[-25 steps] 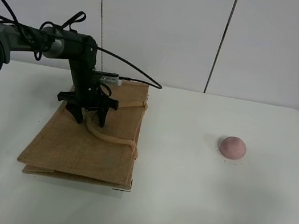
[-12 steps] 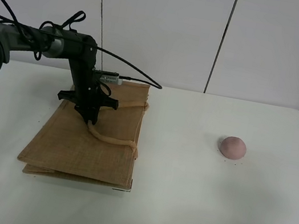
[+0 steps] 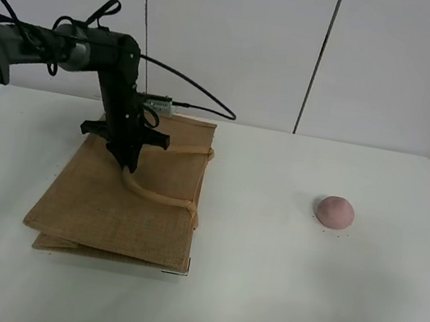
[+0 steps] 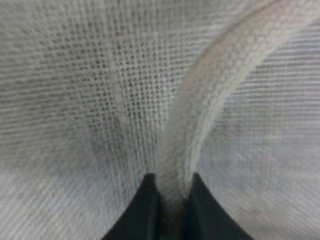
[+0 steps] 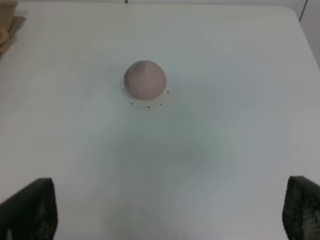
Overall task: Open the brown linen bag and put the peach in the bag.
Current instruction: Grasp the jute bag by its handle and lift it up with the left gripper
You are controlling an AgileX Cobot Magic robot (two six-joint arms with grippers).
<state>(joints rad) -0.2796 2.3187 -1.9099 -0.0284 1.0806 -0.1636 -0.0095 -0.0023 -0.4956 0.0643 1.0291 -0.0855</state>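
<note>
The brown linen bag (image 3: pixel 106 209) lies flat on the left of the white table, its coarse weave filling the left wrist view (image 4: pixel 90 90). My left gripper (image 3: pixel 127 164) points down over the bag's upper part and is shut on one light-tan rolled handle (image 3: pixel 154 196). In the left wrist view the handle (image 4: pixel 215 85) runs down between the two dark fingertips (image 4: pixel 149 205) of the gripper (image 4: pixel 173 200). The pink peach (image 3: pixel 334 210) sits on the table at the right. My right gripper (image 5: pixel 165 212) is open and empty, back from the peach (image 5: pixel 145 79). It does not show in the exterior view.
A black cable (image 3: pixel 201 96) trails from the left arm behind the bag. A corner of the bag (image 5: pixel 7 25) shows at the edge of the right wrist view. The white table (image 3: pixel 260 286) ends at a panelled wall behind.
My left gripper went from open astride the handle to shut on it, then rose a little, tightening the handle. The peach and the right gripper have not moved.
</note>
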